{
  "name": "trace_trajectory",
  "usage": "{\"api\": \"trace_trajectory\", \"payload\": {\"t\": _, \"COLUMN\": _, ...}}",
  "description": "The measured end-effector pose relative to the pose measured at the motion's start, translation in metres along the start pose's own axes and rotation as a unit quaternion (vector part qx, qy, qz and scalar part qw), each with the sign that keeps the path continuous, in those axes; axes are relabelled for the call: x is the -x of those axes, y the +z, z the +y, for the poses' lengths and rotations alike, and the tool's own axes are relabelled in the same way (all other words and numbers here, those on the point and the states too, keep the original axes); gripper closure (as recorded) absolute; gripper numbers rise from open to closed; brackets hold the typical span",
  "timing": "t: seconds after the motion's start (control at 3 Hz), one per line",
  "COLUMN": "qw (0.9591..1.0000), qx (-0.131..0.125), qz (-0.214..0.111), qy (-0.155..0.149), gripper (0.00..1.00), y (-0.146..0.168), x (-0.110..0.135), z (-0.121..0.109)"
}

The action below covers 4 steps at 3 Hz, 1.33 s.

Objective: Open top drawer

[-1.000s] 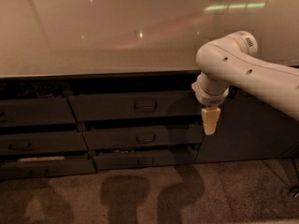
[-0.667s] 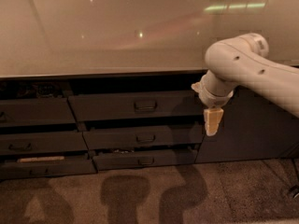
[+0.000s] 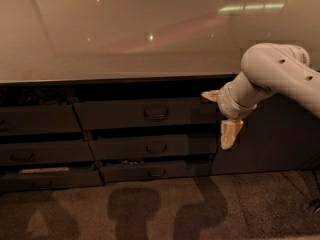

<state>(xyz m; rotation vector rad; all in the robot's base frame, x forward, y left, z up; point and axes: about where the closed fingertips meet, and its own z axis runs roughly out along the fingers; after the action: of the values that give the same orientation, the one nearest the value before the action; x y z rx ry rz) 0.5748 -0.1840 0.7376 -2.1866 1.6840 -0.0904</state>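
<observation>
Tabletop [image 3: 125,34]: broad, pale, glossy slab. It throws back small points of light and a greenish streak at far right.

Under its dark lip is the top drawer [image 3: 115,115], the widest in the bank. The front is long, flat, matte dark grey. A narrow black gap runs along its upper edge. Its handle [image 3: 156,113] is a small rounded-rectangle loop set dead centre.

Below it are the middle drawer [image 3: 125,148] and the bottom drawer [image 3: 130,173], with the same dark fronts and the same loop pulls, each narrower. Left of these is a second column of dark drawers [image 3: 35,120]. A pale strip [image 3: 44,170] lies along the lowest one.

My arm [image 3: 280,74] comes in from the right as a smooth off-white shell, rounded at the elbow and dotted with small holes. My hand [image 3: 230,133] is a tan, tapered, blunt wedge pointing down. It hangs just off the right end of the top drawer's front, well right of the handle. Its fingers are apart. I cannot tell whether it touches the drawer.

Behind the hand is a plain dark cabinet panel [image 3: 270,149]. The floor [image 3: 150,214] is coarse grey-brown carpet with soft rounded shadows in the near part.
</observation>
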Motion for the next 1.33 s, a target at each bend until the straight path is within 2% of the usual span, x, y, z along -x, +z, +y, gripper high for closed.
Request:
{"api": "trace_trajectory", "payload": {"t": 0.67, "qw": 0.9999, "qx": 0.003, "qz": 0.008, "qy": 0.008, "gripper": 0.0, "y": 0.006, "x": -0.006, "z": -0.001}}
{"api": "trace_trajectory", "payload": {"t": 1.0, "qw": 0.999, "qx": 0.037, "qz": -0.007, "qy": 0.024, "gripper": 0.0, "y": 0.036, "x": -0.036, "z": -0.004}}
{"api": "trace_trajectory", "payload": {"t": 1.33, "qw": 0.9973, "qx": 0.054, "qz": -0.037, "qy": 0.033, "gripper": 0.0, "y": 0.068, "x": -0.062, "z": -0.017}}
